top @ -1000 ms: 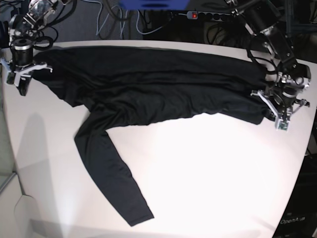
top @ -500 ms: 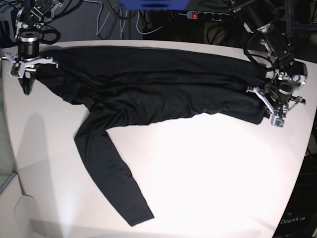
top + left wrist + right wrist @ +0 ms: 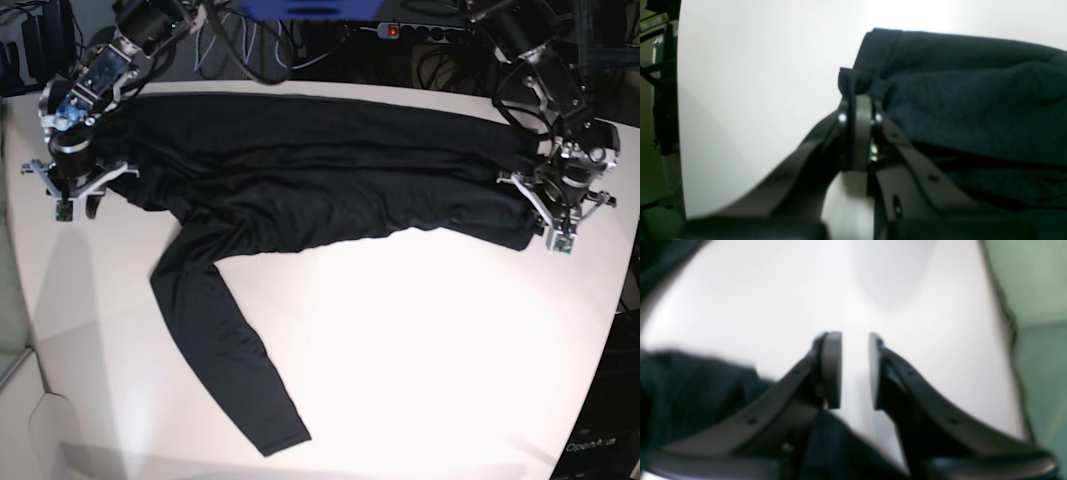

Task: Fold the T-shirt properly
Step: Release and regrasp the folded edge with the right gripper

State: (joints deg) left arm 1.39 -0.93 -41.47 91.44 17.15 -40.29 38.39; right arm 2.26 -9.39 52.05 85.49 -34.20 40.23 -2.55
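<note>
White desk (image 3: pixel 420 340) carries black long-sleeved T-shirt (image 3: pixel 330 190), half-folded — left gripper (image 3: pixel 858 100) clenches its hem, right gripper (image 3: pixel 855 370) released; regrasp follows.

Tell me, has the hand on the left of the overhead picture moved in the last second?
Yes. The right hand has come nearer the camera along the table's left edge, and its fingers now stand apart with nothing between them.

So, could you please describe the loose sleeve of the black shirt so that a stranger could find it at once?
Start from the white round-edged table, where a large plain black long-sleeved shirt of soft matte fabric lies stretched across the far side. From its body, one long black sleeve runs toward the near edge. Unlike the rest of the garment, it lies alone on bare table, with no gripper near it.
</note>
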